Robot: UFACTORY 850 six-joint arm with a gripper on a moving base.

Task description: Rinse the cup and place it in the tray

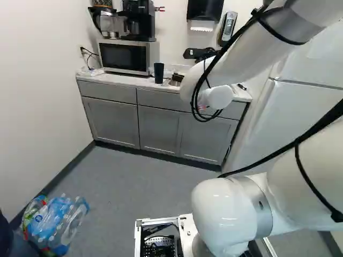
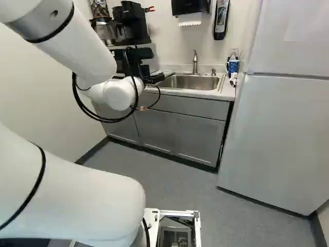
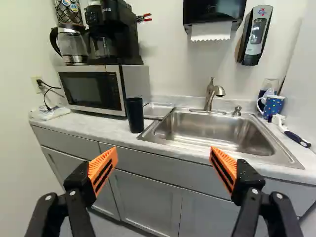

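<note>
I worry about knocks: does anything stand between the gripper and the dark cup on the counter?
Nothing visible stands between the open gripper and the dark cup. The microwave is close beside the cup, not in between.

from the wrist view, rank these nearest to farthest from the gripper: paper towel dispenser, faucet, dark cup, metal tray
1. Dark cup: toward the counter's front, beside the sink
2. Metal tray, behind the cup, and faucet, behind the sink basin: too close to call
3. Paper towel dispenser: on the wall, above the faucet
</note>
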